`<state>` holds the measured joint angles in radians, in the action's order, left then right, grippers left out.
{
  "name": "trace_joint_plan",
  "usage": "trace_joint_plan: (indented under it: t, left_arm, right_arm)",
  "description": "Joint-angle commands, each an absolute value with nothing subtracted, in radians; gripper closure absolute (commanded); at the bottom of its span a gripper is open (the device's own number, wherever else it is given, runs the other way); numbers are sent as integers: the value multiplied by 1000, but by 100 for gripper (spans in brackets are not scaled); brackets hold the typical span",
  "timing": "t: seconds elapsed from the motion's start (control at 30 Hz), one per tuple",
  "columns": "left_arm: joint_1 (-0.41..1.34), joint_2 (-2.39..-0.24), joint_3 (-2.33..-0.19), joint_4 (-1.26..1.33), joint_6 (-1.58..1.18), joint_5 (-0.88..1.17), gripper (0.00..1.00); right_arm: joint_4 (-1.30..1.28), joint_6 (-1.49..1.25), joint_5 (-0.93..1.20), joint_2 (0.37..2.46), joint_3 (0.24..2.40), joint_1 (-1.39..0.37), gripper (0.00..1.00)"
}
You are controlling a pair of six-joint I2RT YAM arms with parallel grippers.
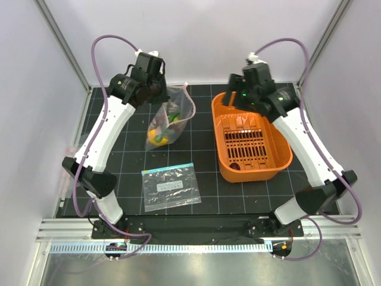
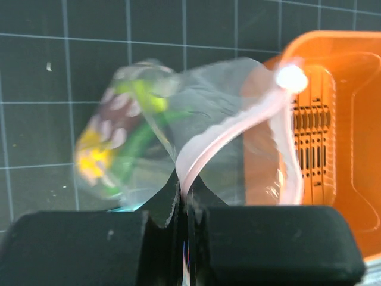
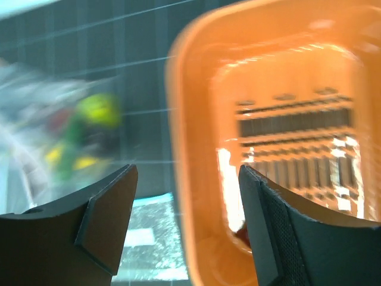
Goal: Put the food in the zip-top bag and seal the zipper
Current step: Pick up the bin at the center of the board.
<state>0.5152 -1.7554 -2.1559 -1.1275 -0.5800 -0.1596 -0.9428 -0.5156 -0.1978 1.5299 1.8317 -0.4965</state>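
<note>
- Where the orange basket (image 1: 216, 122) stands on the bench (image 1: 202, 156), the zip-top bag (image 1: 171, 114) hangs just left of it. The bag's upper edge is pinched in the left gripper (image 1: 162, 90), and its bottom hangs free above the bench.
- In the left wrist view, the left gripper (image 2: 183, 192) is closed on the bag (image 2: 208, 95), right at the pink zipper (image 2: 238, 122). The strip curves up and away toward the basket (image 2: 352, 119) and stands open in a loop rather than pressed flat.
- The food sits low inside the bag, on the side away from the basket. The yellow pepper (image 1: 156, 136) is lowest and a green round fruit (image 2: 149, 95) is above it.
- A slim green chili (image 2: 134, 149) curves between them, and a dark maroon piece (image 2: 114, 114) lies beside it. All of these are blurred through the plastic.
- The right gripper (image 1: 236, 97) hovers over the basket's far left corner. In its own wrist view, the right gripper (image 3: 187, 179) has its fingers spread wide, nothing is between them, and the basket's left rim (image 3: 181, 119) shows in the gap.
- The same view shows the bag (image 3: 36, 119) to the left of the basket, with the green fruit (image 3: 99, 109) as a bright smear.
- A small reddish thing (image 3: 238, 237) lies in the basket's near left corner, too blurred to name.
- A second clear bag with a teal strip (image 1: 171, 186) lies flat on the bench, left of the basket and nearer the arm bases, apart from both grippers.
</note>
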Motion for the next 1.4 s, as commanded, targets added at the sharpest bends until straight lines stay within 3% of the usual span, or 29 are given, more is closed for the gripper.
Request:
trace_joint_plan:
  t: [0.0,0.33,0.57,0.9,1.0,1.03,1.1,1.13,1.23,1.3,1.37]
  left_arm:
    - [496,-1743,-2163,-1109,-571,-172,97]
    - [489,-1727,-2096,-1088,-566,-175,97]
    - [488,-1701,-2031,-1071,-598,-133,98]
    - [488,-1655,-1957,-1051,-591,-129,98]
    - [488,-1652,-1956,-1051,-583,-137,98]
    - [488,-1649,-1957,-1049,-581,-137,98]
    - [488,-1651,-1960,-1049,-578,-141,98]
    - [488,-1652,-1967,-1049,-575,-144,98]
    - [488,-1655,-1973,-1049,-572,-149,98]
    - [486,-1660,-1980,-1052,-571,-150,98]
    - [488,-1667,-1991,-1052,-571,-150,98]
  right_arm:
    - [-841,-540,-129,1388,1729,-379,24]
    - [-966,-391,-196,1331,1601,-75,24]
    - [-954,-400,-190,1391,1491,63,11]
    - [-862,-390,-152,1529,1381,124,11]
    - [-821,-396,-102,1555,1347,124,22]
    - [-798,-396,-85,1555,1333,124,35]
    - [-784,-399,-65,1546,1325,121,49]
    - [-773,-396,-61,1540,1322,121,64]
    - [-739,-373,-54,1505,1318,117,90]
    - [-691,-357,-45,1455,1304,115,99]
    - [-652,-348,-35,1419,1295,103,99]
